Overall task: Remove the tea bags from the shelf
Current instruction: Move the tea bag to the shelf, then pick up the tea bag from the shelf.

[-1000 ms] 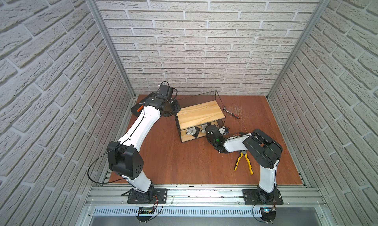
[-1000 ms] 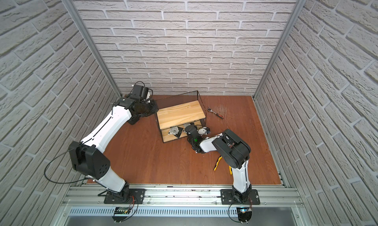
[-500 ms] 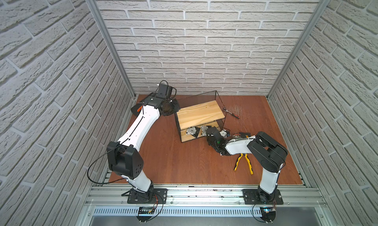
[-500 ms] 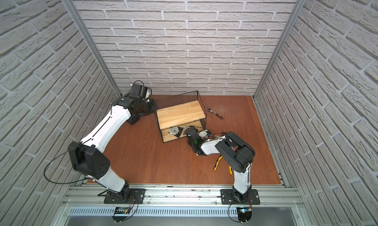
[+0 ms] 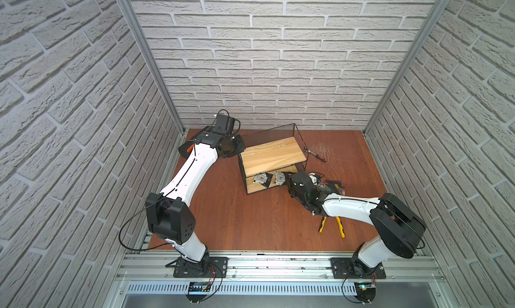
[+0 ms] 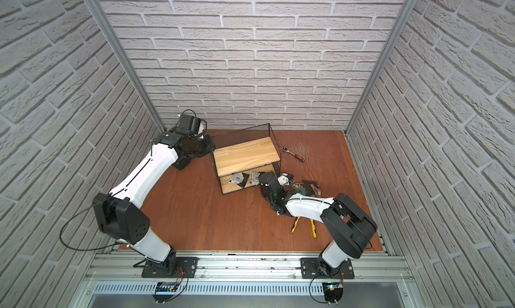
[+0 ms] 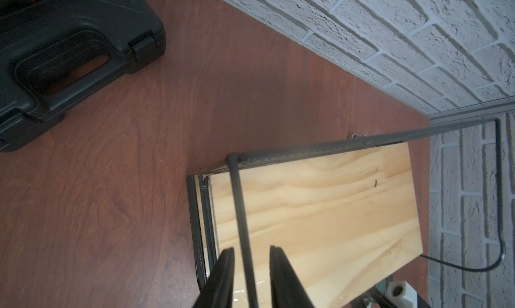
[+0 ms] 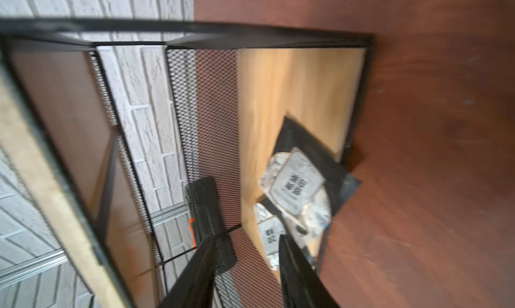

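- The left gripper (image 7: 250,249) is seen at the shelf's (image 5: 271,156) back left corner. Its jaws are parted around the top wire rail (image 7: 242,209) with a gap on either side, so nothing is clamped.
- The upper board (image 6: 245,156) is seen bare. The tea bags (image 5: 267,178) left in the shelf (2 white-grey sachets (image 8: 296,181) over 2 black sachets (image 8: 315,150), as far as can be told) are strung along the front edge of the lower board (image 5: 252,188).
- The right gripper (image 8: 246,238) is held at the lower tier's open front, jaws apart and empty. The sachets lie just ahead of it, so the right arm is judged much the nearer.
- Loose tea bags (image 5: 330,184) are seen heaped on the table (image 5: 250,214) just beside the shelf's right end.
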You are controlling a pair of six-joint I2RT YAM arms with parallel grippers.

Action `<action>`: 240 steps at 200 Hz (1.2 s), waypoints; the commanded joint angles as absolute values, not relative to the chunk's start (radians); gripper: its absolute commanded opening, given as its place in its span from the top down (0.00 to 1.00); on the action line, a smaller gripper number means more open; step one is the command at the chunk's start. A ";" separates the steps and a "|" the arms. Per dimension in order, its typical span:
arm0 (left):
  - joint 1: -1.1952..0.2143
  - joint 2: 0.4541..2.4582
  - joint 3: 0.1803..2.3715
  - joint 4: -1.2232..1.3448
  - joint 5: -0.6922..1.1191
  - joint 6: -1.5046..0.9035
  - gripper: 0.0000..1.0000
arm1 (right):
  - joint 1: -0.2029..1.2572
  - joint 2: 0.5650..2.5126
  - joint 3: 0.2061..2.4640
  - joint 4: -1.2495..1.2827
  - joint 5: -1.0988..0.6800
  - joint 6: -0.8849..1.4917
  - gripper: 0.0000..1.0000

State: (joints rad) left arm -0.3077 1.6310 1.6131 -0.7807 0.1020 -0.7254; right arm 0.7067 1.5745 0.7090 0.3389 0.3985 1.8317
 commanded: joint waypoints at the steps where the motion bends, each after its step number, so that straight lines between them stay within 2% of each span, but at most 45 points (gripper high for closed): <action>1: -0.299 1.632 1.637 -0.785 0.098 -0.697 0.72 | 0.712 1.590 0.667 0.284 0.382 1.794 0.52; 45: -0.298 1.631 1.635 -0.794 0.096 -0.686 0.72 | 0.702 1.726 0.684 0.389 0.363 1.792 0.46; 81: -0.298 1.628 1.634 -0.793 0.098 -0.683 0.72 | 0.685 1.828 0.731 0.437 0.361 1.807 0.48; 141: -0.288 1.632 1.635 -0.792 0.106 -0.678 0.72 | 0.669 1.891 0.770 0.439 0.414 1.873 0.69; 178: -0.284 1.634 1.637 -0.788 0.113 -0.675 0.72 | 0.669 1.877 0.773 0.470 0.405 1.852 0.97; 240: -0.284 1.636 1.634 -0.780 0.123 -0.675 0.72 | 0.685 1.685 0.731 0.375 0.420 1.805 0.98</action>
